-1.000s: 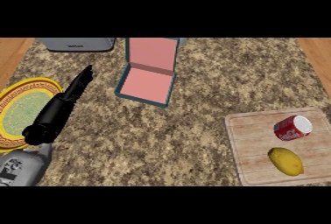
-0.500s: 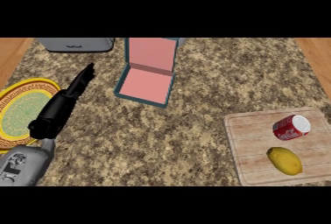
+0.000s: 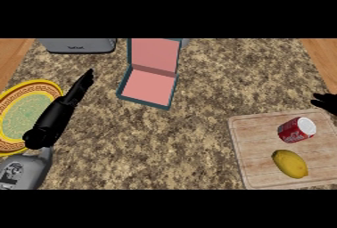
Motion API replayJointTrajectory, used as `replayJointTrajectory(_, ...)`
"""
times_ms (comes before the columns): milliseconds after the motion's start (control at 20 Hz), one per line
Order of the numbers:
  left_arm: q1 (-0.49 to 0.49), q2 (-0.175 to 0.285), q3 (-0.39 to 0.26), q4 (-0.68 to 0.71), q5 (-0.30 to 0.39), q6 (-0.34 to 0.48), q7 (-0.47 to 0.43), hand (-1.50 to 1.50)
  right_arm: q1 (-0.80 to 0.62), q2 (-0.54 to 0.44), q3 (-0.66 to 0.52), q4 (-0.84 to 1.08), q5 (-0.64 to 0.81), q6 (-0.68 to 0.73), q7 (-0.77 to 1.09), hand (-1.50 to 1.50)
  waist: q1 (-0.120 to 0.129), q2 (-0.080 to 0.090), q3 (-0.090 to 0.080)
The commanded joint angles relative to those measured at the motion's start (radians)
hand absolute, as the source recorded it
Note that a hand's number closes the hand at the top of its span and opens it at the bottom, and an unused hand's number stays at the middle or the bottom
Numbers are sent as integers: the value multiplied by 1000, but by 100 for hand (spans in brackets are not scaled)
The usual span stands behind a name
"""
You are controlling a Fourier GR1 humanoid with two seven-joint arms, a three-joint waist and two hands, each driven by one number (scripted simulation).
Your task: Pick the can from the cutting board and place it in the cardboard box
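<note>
Head view: can (image 3: 296, 130) seen standing upright on cutting board (image 3: 256, 133), near lemon (image 3: 290, 163). Cardboard box (image 3: 150, 87) open, well apart, at desk (image 3: 197, 147) centre. Left robot hand (image 3: 66, 104) held flat, fingers straight, beside plate (image 3: 20, 111). Right robot hand (image 3: 325, 102) glimpsed at right edge; state cannot be told.

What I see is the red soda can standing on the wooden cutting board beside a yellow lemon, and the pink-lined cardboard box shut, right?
Not quite. The head view shows the pink-lined cardboard box open, lid raised. The red soda can does stand on the wooden cutting board beside the yellow lemon.
</note>
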Motion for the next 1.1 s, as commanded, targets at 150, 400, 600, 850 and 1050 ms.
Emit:
replayJointTrajectory(150, -12, -47, 17, -45, -51, -14, 55, 0, -2, 116, 51, 31, 132, 19, 46, -150, 4, 2, 1)
replayJointTrajectory(400, -29, -73, 50, -48, -54, -39, 97, 0, -21, 179, 77, 23, 251, -18, 67, -150, 3, 1, 1)
replayJointTrajectory(600, -20, -77, 88, -3, -84, -68, 28, 0, 1, 236, 88, 22, 324, -43, 66, -150, 1, 1, 1)
replayJointTrajectory(850, 52, -94, 80, -149, -94, -88, 104, 0, -84, 270, 92, 146, 390, -46, 33, -150, 10, 0, 1)
replayJointTrajectory(1050, -21, -91, 148, -50, -80, -139, 84, 0, -17, 302, 86, 80, 445, -41, 44, -150, 0, 1, 1)
